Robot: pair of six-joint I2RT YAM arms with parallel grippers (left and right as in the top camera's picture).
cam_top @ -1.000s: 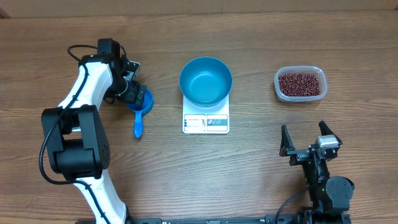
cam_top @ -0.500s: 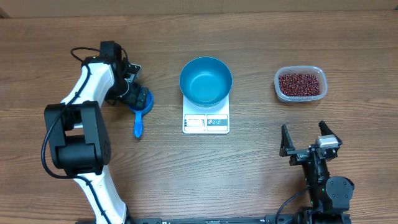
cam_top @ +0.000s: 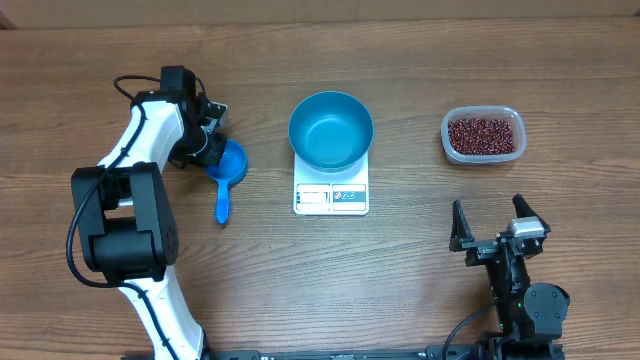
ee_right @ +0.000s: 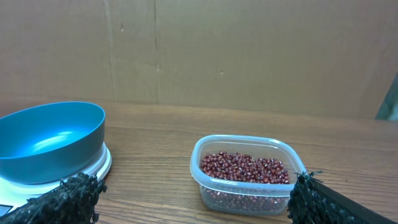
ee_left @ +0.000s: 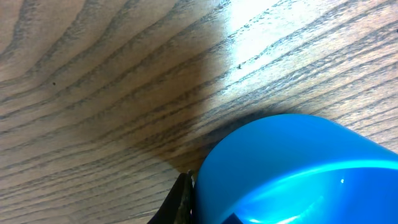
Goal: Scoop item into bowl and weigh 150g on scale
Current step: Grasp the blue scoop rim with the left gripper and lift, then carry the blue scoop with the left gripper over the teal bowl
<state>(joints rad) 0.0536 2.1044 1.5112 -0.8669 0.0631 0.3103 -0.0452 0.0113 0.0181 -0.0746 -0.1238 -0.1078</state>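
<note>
Obs: find L gripper (cam_top: pixel 210 150) down at cup end of blue scoop (cam_top: pixel 229 165), jaws closed nearly all the way, apparently nipping the thin cup wall. In wrist view see one dark finger tight against the blue curve, and tip of a 2nd finger inside. Judge grip taken at cup, not handle, w/ handle flat on desk (cam_top: pixel 400 280) and little room under it. See bowl (cam_top: pixel 331 130) empty, seated on scale (cam_top: pixel 331 198) mid-desk, display edge uncovered for reading. See beans (cam_top: pixel 483 134) all in clear tub (cam_top: pixel 446 133) at far right, well apart from bowl and scoop, none spilled. Note R gripper (cam_top: pixel 494 224) parked near front edge, jaws wide apart, holding nothing, presumably out of L arm's way. Rate task as barely begun: scoop pickup in hand, no scooping yet. Expect long carry past bowl to tub. Watch for scoop twisting in so thin a pinch.
</note>
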